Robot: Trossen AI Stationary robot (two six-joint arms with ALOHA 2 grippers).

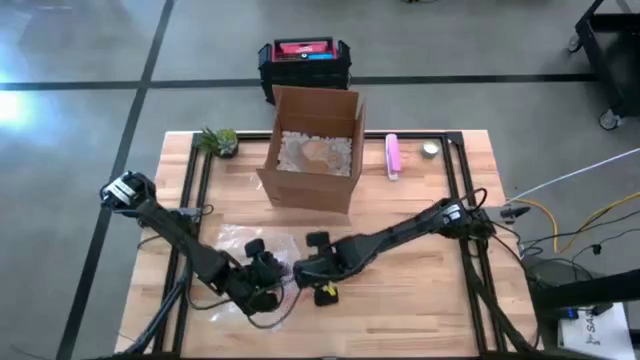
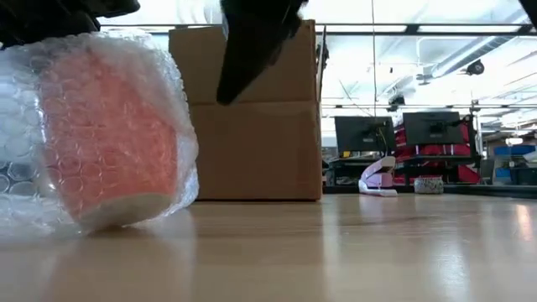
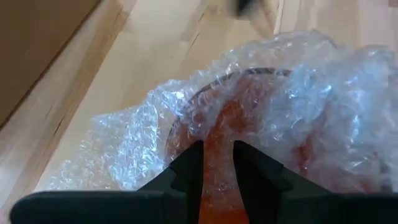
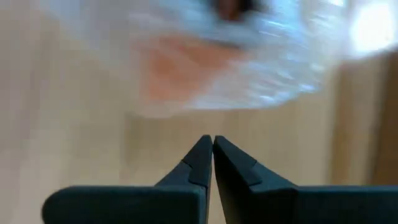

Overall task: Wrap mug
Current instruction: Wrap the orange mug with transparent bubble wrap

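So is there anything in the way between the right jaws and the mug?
Nothing visible. The right gripper, jaws shut, points at the bubble-wrapped mug across bare table. The bubble wrap covers the mug itself, and the left gripper pinches it.

Bright, even light fills the room, with white glare on the grey floor (image 1: 20,105) at the high view's left edge. In the low view, ceiling lights (image 2: 419,42) blow out, and the right wrist view's bubble wrap (image 4: 205,56) smears with blur.
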